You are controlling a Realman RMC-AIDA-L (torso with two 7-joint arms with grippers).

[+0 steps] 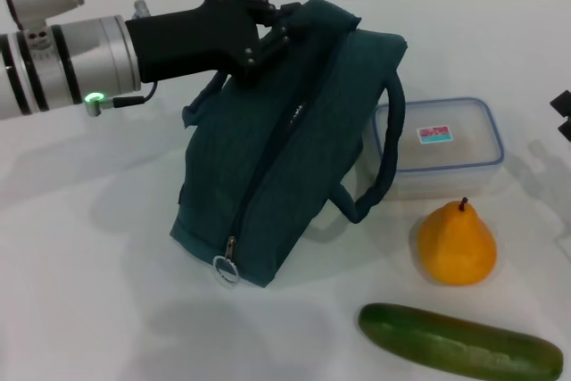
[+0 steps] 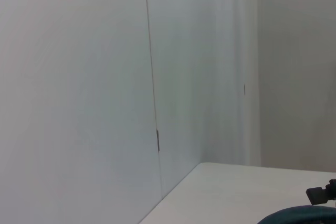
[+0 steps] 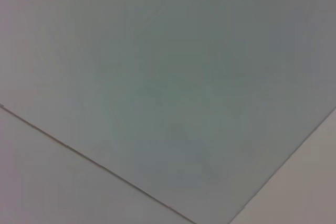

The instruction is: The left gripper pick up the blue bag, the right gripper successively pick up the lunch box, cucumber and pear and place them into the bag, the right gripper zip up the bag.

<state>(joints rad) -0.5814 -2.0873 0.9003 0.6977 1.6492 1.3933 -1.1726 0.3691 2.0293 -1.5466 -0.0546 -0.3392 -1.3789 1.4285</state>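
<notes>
Cucumber [image 1: 459,343]: lies flat on the white table [image 1: 89,292] at the near right, nearest the camera, long axis running left to right, apart from the other items
Pear [image 1: 457,244]: stands upright just behind the cucumber, stem up, near the lunch box but not touching it
Lunch box [image 1: 442,144]: sits flat behind the pear, lid on, coloured label facing up; its left side is just beside the bag's handle
Blue bag [image 1: 285,149]: centre of the table, tilted, far upper corner raised, near lower end resting on the surface; zipper runs down its length with the ring pull [image 1: 227,267] at the near end
Left gripper [image 1: 278,22]: at the bag's raised upper corner, fingers pinched closed on the fabric
Right gripper [image 1: 563,113]: only a sliver visible at the right edge of the head view, well away from the bag; finger state cannot be told
</notes>
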